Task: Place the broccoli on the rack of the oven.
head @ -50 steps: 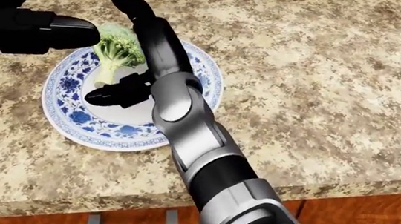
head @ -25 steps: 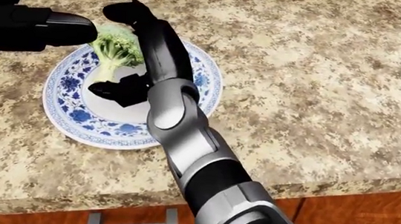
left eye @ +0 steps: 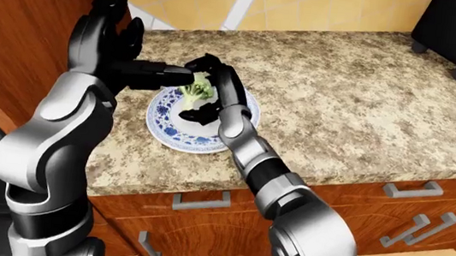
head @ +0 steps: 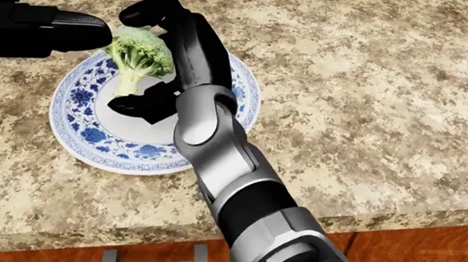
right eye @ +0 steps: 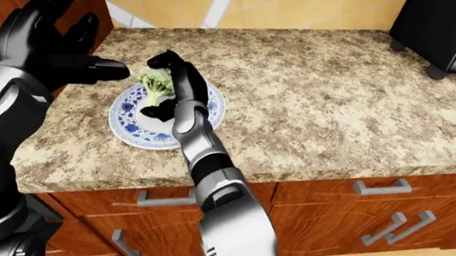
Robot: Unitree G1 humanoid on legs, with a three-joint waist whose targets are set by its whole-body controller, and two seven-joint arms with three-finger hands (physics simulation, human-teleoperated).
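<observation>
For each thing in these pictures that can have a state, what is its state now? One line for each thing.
broccoli: on the plate, stem down, between the right hand's fingers.
plate: flat on the counter, holding the broccoli.
right hand: fingers curled about the broccoli, not clearly closed.
left hand: open, fingers spread, one pointing at the broccoli.
drawers: closed.

Speckled granite counter [head: 378, 87], blue-patterned plate [head: 74, 121] resting on it

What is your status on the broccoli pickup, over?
Right hand fingers curled about the broccoli, grip not confirmed. Left hand open beside it. Broccoli upright on plate. Nothing in the way.
</observation>
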